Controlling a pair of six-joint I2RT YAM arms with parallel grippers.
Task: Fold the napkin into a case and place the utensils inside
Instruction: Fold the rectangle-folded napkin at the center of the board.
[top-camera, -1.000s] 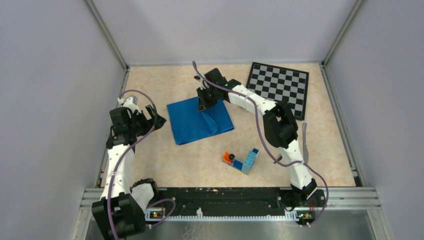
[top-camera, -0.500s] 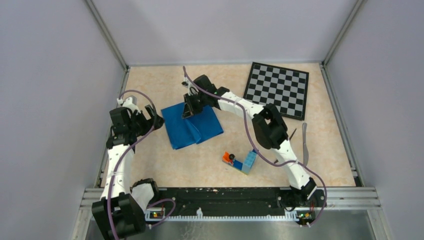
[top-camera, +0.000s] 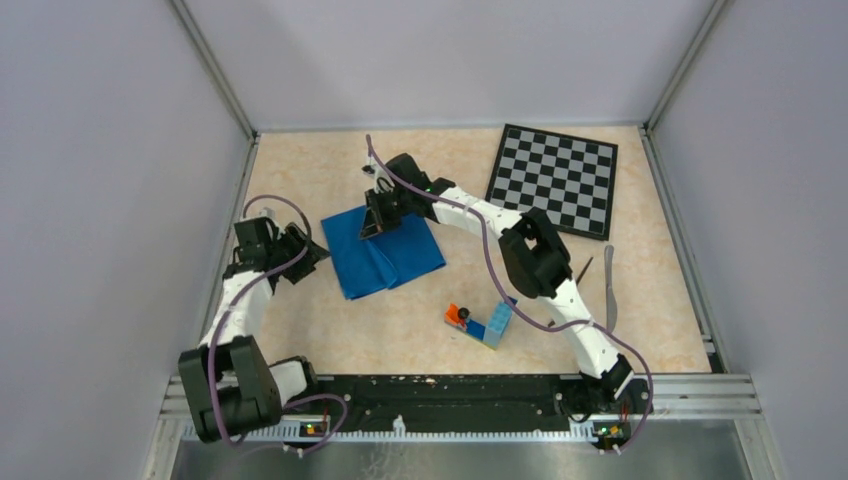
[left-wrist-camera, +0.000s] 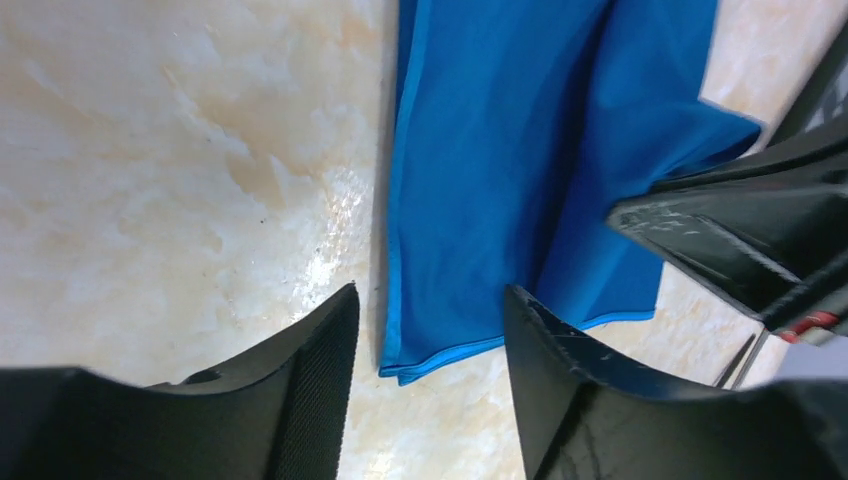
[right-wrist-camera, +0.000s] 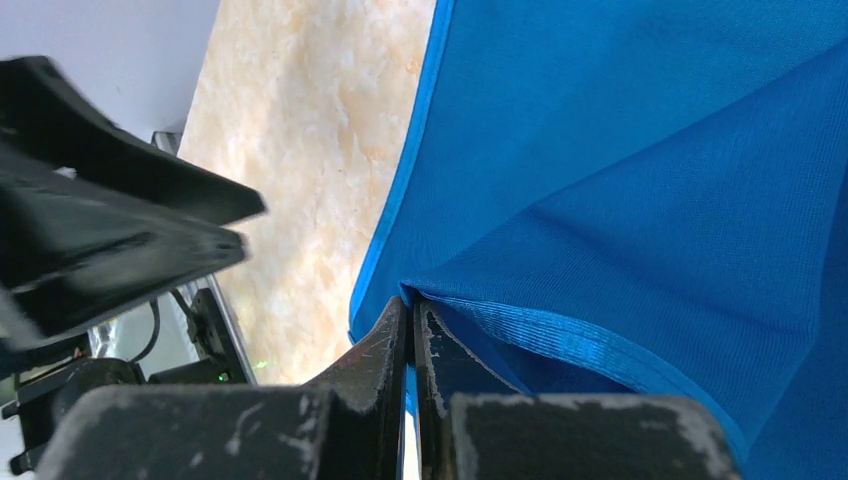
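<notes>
Right hand (right-wrist-camera: 412, 300) was pinched tight on a raised edge of the napkin (top-camera: 385, 255), fingertips pressed together with blue hem between them and that bit of cloth lifted into a ridge at the napkin's far side. Left hand (left-wrist-camera: 430, 330) was about half open and held nothing. It sat low, just beside the napkin's left edge, and in its wrist view a napkin corner showed in the gap between the two fingers (left-wrist-camera: 310, 380). Those fingers touched neither cloth nor tabletop (top-camera: 330, 165). The napkin lay left of centre on the tabletop, between the two hands, doubled over with a crease running down its middle, and otherwise flat. The fork (top-camera: 583, 271) and knife (top-camera: 608, 290) lay side by side near the tabletop's right edge, well apart from the napkin, the fork partly hidden by the right arm. A black-and-white chessboard (top-camera: 555, 180) lay flat at the far right corner. Toy bricks (top-camera: 495, 322), blue with an orange piece beside them, sat near centre front, close to the napkin's near right corner but not touching it. The tabletop was beige and marbled, with a slight sheen. Plain pale grey walls (top-camera: 110, 150) closed in three sides, with metal rails (top-camera: 215, 70) running up the corners.
</notes>
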